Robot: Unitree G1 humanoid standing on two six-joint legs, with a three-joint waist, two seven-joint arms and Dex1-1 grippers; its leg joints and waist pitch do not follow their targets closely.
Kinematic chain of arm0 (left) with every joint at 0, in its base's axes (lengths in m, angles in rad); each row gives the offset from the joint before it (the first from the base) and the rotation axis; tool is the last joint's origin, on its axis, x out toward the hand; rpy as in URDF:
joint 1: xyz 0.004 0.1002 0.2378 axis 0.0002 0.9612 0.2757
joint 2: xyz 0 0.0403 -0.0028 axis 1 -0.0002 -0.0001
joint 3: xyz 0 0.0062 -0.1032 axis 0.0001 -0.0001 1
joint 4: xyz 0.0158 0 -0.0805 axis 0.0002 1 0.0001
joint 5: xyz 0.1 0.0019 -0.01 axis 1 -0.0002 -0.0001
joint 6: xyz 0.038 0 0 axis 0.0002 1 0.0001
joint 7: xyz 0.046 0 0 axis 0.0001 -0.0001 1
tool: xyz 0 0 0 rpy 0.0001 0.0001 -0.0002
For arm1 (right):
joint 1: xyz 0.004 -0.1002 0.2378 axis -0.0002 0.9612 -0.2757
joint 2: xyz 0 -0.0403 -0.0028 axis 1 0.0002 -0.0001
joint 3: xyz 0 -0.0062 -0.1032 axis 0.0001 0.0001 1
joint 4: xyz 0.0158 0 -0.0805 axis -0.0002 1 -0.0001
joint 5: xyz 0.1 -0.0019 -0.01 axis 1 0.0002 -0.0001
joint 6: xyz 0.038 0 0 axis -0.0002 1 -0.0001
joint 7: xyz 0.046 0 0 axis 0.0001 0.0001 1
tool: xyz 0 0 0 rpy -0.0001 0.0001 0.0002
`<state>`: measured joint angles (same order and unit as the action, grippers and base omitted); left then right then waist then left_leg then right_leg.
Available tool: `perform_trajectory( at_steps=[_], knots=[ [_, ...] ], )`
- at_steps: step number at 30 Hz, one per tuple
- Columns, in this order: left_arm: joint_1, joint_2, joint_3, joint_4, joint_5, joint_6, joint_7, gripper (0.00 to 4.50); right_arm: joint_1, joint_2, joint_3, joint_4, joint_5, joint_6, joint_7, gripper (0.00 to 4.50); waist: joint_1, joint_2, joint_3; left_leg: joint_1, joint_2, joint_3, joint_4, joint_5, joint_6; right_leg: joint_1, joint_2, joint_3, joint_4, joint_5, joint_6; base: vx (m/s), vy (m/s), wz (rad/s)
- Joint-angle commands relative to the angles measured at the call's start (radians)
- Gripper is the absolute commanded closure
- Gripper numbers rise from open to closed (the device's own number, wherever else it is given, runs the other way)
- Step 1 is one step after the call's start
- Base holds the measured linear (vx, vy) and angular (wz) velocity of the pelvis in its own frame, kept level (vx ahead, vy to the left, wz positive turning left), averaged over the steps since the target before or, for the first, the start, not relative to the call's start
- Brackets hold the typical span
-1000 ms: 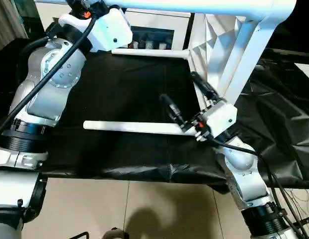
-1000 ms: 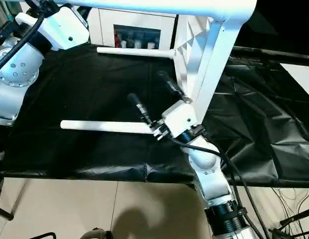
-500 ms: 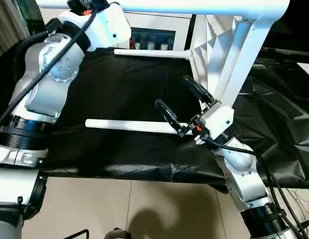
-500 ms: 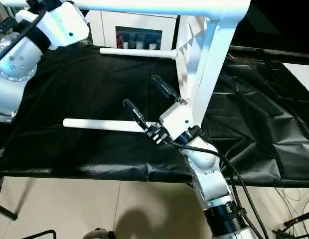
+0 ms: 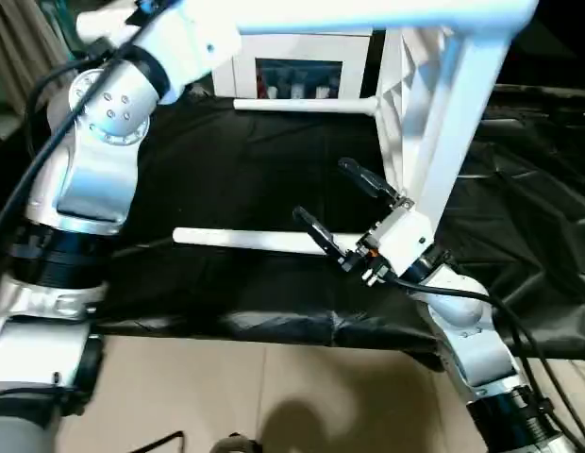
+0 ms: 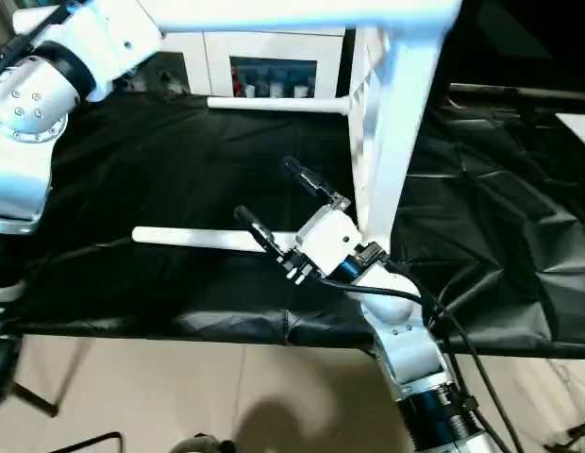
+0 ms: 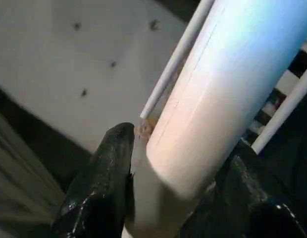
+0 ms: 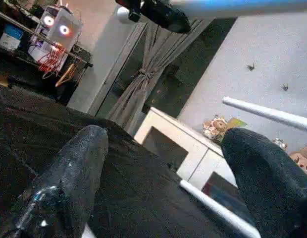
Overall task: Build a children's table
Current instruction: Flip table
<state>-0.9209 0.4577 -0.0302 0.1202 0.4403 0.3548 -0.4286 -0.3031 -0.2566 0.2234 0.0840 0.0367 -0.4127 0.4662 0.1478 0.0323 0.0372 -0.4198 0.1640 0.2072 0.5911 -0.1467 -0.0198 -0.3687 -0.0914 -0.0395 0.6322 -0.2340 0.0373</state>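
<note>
Left wrist view: left hand [image 7: 173, 198] clamped on a table leg [image 7: 218, 94]; right hand [image 5: 332, 209] spread wide.

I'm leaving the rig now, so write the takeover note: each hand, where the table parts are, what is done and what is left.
Left hand: shut on a raised leg of the children's table, fingers on either side of it.
Right hand: open, holding nothing, hovering by the low front leg, where it joins the table top.
Table top: stands on edge on the black cloth. Legs project from it, one high across the view, one low at the back, one low at the front.
Done: those legs appear seated.
Left: probably turn the table over onto its legs.
</note>
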Motion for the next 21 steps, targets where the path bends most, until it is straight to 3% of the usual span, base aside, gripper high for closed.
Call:
perform_trajectory(
  at_steps=[1, 7, 9, 13, 16, 21],
  knots=[
    [0.023, -0.104, 0.170, 0.043, -0.224, 0.191, 0.046, 2.29, 0.000, -0.014, -0.014, 0.006, 0.003, 0.018, 0.015, 0.50, -0.003, -0.029, -0.051, 0.041, 0.067, -0.045, -0.074, -0.276, 0.042, 0.000, -0.066, 0.035, -0.087, -0.211, -0.175, 0.000, 0.000, 0.00],
    [0.033, -0.140, 0.211, 0.007, -0.248, 0.213, 0.064, 2.29, 0.000, -0.022, -0.025, 0.003, 0.002, 0.022, 0.018, 0.50, 0.001, -0.031, -0.051, 0.039, 0.064, -0.044, -0.073, -0.279, 0.058, 0.000, -0.066, 0.033, -0.092, -0.223, -0.181, 0.000, 0.000, 0.00],
    [0.044, -0.167, 0.238, -0.019, -0.261, 0.213, 0.078, 2.29, 0.009, -0.011, -0.040, 0.007, -0.001, 0.038, -0.012, 0.50, 0.001, -0.024, -0.054, 0.043, 0.069, -0.047, -0.076, -0.289, 0.045, -0.003, -0.064, 0.033, -0.090, -0.213, -0.180, 0.000, 0.000, 0.00],
    [0.080, -0.217, 0.277, -0.067, -0.280, 0.216, 0.111, 2.40, 0.015, 0.017, -0.084, 0.030, -0.038, 0.035, -0.118, 0.50, -0.005, -0.033, -0.057, 0.049, 0.072, -0.049, -0.085, -0.322, 0.003, -0.004, -0.057, 0.031, -0.083, -0.122, -0.183, 0.000, 0.000, 0.00],
    [0.141, -0.264, 0.293, -0.114, -0.281, 0.221, 0.151, 2.45, 0.042, 0.074, -0.134, 0.028, 0.053, 0.059, -0.165, 0.23, -0.005, -0.040, -0.058, 0.043, 0.073, -0.048, -0.081, -0.272, 0.031, 0.003, -0.061, 0.031, -0.076, -0.010, -0.183, 0.000, 0.000, 0.00],
    [0.220, -0.301, 0.286, -0.161, -0.292, 0.213, 0.192, 2.57, 0.081, 0.113, -0.164, 0.030, 0.082, 0.048, -0.202, 0.00, -0.006, -0.047, -0.058, 0.039, 0.070, -0.045, -0.076, -0.240, 0.057, 0.007, -0.061, 0.031, -0.077, 0.005, -0.174, 0.000, 0.000, 0.00]
  ],
)
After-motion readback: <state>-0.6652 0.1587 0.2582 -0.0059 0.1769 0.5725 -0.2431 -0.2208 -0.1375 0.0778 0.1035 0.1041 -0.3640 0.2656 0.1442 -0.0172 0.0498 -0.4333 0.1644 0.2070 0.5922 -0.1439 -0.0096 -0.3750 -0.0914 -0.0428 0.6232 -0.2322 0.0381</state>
